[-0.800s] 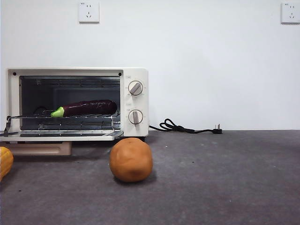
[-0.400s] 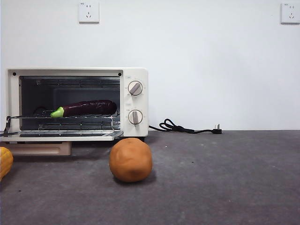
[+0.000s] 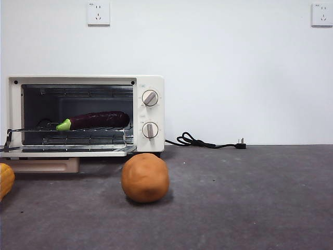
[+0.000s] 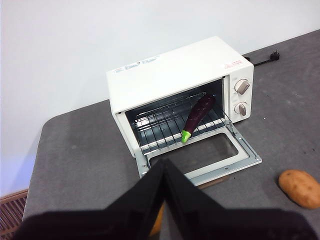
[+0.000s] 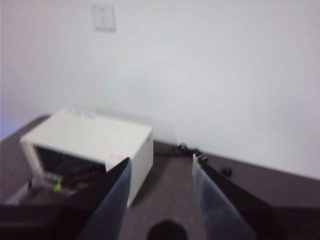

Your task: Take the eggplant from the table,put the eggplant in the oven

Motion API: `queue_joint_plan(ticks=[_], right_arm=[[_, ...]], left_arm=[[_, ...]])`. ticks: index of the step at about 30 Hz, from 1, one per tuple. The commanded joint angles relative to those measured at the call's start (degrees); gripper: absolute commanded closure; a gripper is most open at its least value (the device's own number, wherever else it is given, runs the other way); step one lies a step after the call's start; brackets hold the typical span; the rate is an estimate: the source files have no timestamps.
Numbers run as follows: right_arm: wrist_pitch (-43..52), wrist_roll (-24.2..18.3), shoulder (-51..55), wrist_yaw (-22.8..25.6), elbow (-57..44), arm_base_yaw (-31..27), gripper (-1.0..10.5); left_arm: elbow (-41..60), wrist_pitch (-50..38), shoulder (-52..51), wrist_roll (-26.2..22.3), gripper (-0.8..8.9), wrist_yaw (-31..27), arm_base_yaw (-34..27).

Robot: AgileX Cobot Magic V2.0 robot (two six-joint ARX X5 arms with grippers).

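Observation:
The dark purple eggplant (image 3: 96, 120) with its green stem cap lies on the wire rack inside the cream-white oven (image 3: 151, 83), whose door hangs open and flat. From the left wrist view the eggplant (image 4: 198, 114) lies slantwise on the rack, stem toward the door. My left gripper (image 4: 164, 165) is shut and empty, held high and well back from the oven (image 4: 170, 70). My right gripper (image 5: 159, 167) is open and empty, raised far from the oven (image 5: 90, 132), where the eggplant (image 5: 80, 176) shows faintly. No arm shows in the front view.
A round orange-brown lump (image 3: 145, 177) sits on the grey table (image 3: 250, 198) in front of the oven; it also shows in the left wrist view (image 4: 300, 188). A yellow-orange ribbed item (image 3: 5, 179) lies at the left edge. A black power cord (image 3: 205, 141) trails behind the oven.

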State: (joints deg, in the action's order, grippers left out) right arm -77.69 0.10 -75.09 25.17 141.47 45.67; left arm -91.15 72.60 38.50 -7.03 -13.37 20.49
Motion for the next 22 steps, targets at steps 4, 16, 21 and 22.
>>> queue_joint_plan(ticks=[4, 16, 21, 22], right_arm=[[-1.3, 2.9, 9.7, -6.1, -19.6, 0.0, 7.3], [-1.3, 6.3, 19.6, -19.0, -44.0, 0.0, 7.3], [-1.3, 5.8, 19.8, -24.9, -45.2, 0.0, 7.4], [-1.3, 5.6, 19.8, -25.9, -45.2, 0.0, 8.0]], left_arm=[[0.3, -0.2, 0.0, 0.0, 8.19, -0.2, 0.2], [0.3, 0.2, 0.3, 1.8, 8.19, -0.2, 0.2], [0.3, 0.2, 0.5, 2.6, 8.19, -0.2, 0.2], [0.3, 0.2, 0.5, 2.6, 8.19, -0.2, 0.2]])
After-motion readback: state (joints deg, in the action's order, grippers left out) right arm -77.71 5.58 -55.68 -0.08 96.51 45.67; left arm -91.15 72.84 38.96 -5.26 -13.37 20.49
